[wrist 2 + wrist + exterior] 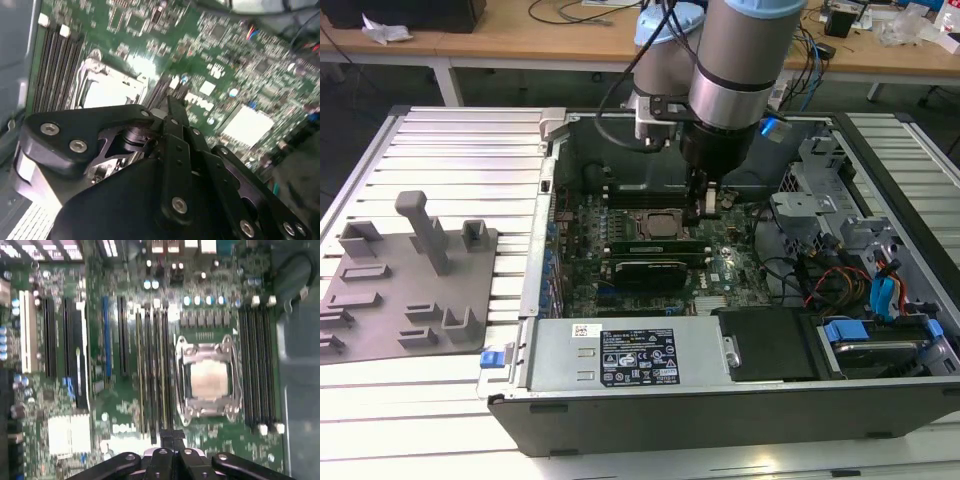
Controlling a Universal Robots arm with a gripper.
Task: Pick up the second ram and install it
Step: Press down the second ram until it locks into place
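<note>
My gripper [703, 205] hangs low inside the open computer case, over the motherboard [720, 270] just beside the square processor socket [655, 222]. In both wrist views the black fingers are pressed together, gripper [172, 437] [170, 102] shut. Their tips sit at one end of the bank of long memory slots [154, 370] next to the socket [207, 380]. A thin stick seen edge-on, probably the second ram [168, 365], runs along the slot nearest the socket, in line with the fingertips. Whether the tips touch it is unclear.
The grey fixture tray [405, 290] with upright posts lies on the slatted table at the exterior view's left. Another slot bank [257, 365] lies beyond the socket. The power supply [620, 355] fills the case's near side. Drive cages and cables [860, 270] crowd the exterior view's right.
</note>
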